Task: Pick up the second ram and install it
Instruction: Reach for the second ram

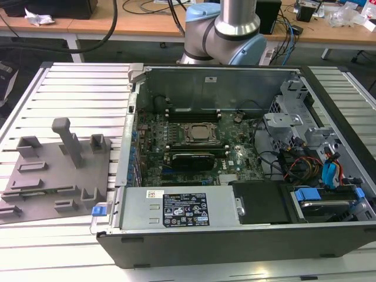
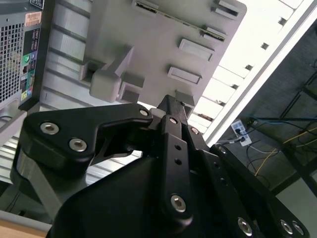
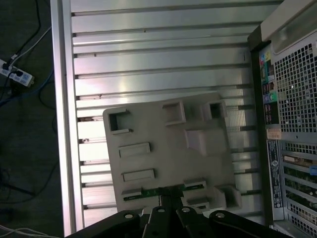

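**A:** How do the jaws stand?

**B:** The gripper hangs over the grey holder tray. Its tips line up with the middle of the second ram. The jaws are shut, and I make out nothing held in them.

**A:** And the ram itself?

**B:** It sits on edge in a slot across the tray, a thin green strip between two end blocks.

**A:** What does the pick want?

**B:** I'd say stay square to the stick, close on its flat faces at the middle, and lift straight so it doesn't bind.

**A:** Anything in the way?

**B:** The upright blocks are near the slot but stand apart from it. The tray lies on the slatted worktop, just beside the open computer case. Cables bunch beside the motherboard inside.
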`<state>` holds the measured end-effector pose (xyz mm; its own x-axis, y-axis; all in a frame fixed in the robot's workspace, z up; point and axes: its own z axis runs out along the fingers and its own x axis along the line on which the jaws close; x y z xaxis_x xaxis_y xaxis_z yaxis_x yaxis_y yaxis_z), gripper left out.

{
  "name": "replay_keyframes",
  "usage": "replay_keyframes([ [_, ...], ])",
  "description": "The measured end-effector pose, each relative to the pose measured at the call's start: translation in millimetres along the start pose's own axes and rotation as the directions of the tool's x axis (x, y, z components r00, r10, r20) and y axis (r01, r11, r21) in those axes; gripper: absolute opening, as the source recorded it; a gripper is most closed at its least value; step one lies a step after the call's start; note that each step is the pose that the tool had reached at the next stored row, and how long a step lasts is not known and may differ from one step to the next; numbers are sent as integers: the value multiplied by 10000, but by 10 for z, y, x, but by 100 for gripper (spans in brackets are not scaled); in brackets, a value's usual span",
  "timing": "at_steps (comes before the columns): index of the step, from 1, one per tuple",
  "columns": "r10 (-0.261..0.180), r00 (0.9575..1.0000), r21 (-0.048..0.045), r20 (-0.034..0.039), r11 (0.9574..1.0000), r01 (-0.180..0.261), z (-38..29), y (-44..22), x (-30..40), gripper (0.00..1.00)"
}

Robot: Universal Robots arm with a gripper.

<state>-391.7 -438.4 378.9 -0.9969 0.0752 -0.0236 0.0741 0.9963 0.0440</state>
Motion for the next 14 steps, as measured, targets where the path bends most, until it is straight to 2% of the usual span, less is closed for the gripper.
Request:
replay_keyframes([
  [6, 0, 10000, 1, 1, 10000, 0, 20, -113, -8, 11],
  [14, 1, 10000, 0, 1, 10000, -1, 49, -156, -10, 11],
])
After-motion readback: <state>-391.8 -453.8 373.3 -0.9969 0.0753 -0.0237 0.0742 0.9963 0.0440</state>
